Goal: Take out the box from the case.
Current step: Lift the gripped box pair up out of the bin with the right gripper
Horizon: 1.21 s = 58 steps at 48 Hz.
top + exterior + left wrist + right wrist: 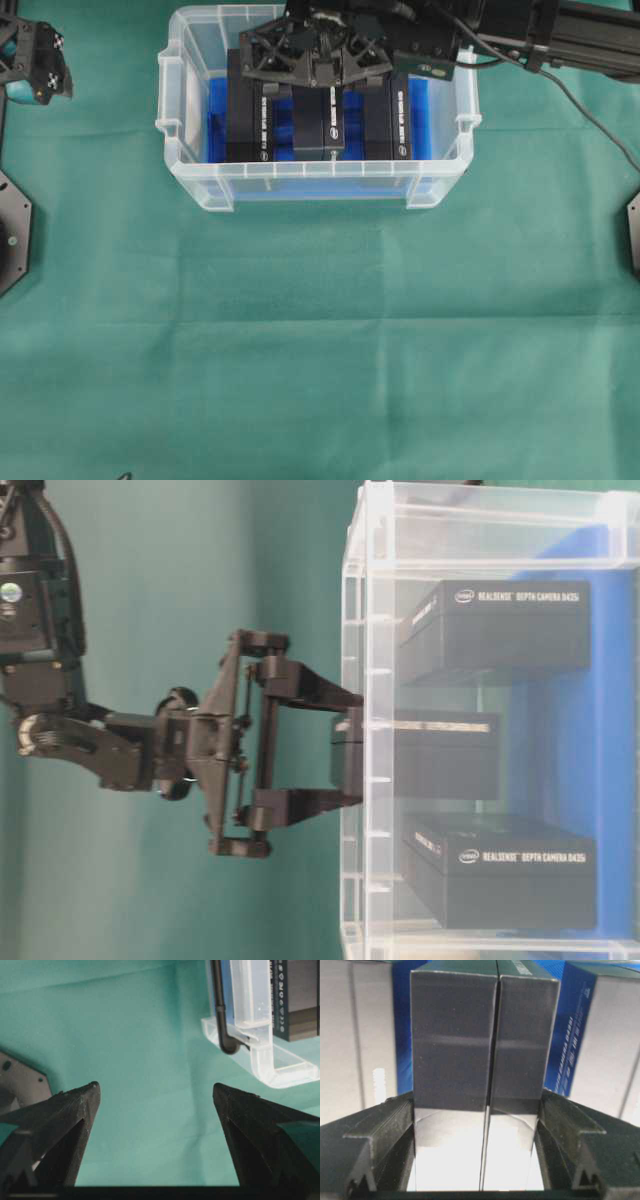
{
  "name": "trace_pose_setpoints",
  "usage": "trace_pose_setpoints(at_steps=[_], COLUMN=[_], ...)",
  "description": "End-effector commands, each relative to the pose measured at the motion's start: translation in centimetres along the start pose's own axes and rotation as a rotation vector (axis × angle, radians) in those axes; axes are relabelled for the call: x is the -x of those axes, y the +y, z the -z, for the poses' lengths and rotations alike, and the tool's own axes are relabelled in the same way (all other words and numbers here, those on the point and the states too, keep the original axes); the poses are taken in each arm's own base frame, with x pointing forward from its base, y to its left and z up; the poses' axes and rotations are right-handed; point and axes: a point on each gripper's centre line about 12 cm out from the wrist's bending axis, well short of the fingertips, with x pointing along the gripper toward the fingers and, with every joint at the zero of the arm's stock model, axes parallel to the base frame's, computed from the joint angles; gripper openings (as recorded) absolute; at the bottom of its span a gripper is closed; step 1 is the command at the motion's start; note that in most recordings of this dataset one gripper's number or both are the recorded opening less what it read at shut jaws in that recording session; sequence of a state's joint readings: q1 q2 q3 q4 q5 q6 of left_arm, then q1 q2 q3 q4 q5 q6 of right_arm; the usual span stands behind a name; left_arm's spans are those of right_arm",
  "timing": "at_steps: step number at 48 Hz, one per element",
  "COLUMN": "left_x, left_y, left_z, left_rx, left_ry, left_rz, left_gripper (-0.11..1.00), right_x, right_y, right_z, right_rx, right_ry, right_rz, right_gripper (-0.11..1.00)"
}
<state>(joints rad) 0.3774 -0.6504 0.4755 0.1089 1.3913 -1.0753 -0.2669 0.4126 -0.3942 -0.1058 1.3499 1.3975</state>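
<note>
Box (pixel 333 118), the middle one of three dark cartons, sits inside the case (pixel 440 185), and from overhead we see the right gripper (pixel 318 72) reaching down over it while the left gripper (pixel 38 68) waits well apart at the table's edge. At table level we find the right gripper's fingers (pixel 318 690) on either side of the box's end at the case rim, so most of the box is not yet out. Our left wrist view shows those jaws spread wide over bare green cloth (pixel 140 1035), holding nothing. Our right wrist view shows the box (pixel 480 1040) clamped between both fingers; we judge the grasp made, the lift-out and set-down remaining
</note>
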Motion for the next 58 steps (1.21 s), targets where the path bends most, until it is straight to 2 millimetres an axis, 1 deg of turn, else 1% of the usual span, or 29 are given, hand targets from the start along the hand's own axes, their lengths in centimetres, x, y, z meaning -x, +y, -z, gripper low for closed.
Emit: trace_pose_setpoints(at_steps=[1, 21, 34, 45, 58], left_x=[0.5, 0.6, 0.6, 0.5, 0.5], left_y=[-0.2, -0.2, -0.2, -0.2, -0.3], left_z=[-0.2, -0.2, -0.2, -0.2, -0.2], left_rx=[-0.001, -0.001, -0.001, 0.000, 0.000], left_ry=[-0.011, -0.013, -0.012, -0.011, -0.011], left_rz=[0.018, 0.021, 0.020, 0.018, 0.017], left_gripper=[0.93, 0.93, 0.93, 0.93, 0.93], right_x=[5.8, 10.7, 13.2, 14.1, 14.4], right_y=[0.1, 0.5, 0.1, 0.2, 0.2], right_z=[-1.0, -1.8, -2.1, -2.2, -2.3], right_rx=[-0.013, -0.025, -0.028, -0.018, -0.017], right_ry=[-0.044, -0.079, -0.101, -0.106, -0.112], right_rz=[-0.103, -0.152, -0.150, -0.170, -0.169], right_gripper=[0.68, 0.68, 0.68, 0.68, 0.68])
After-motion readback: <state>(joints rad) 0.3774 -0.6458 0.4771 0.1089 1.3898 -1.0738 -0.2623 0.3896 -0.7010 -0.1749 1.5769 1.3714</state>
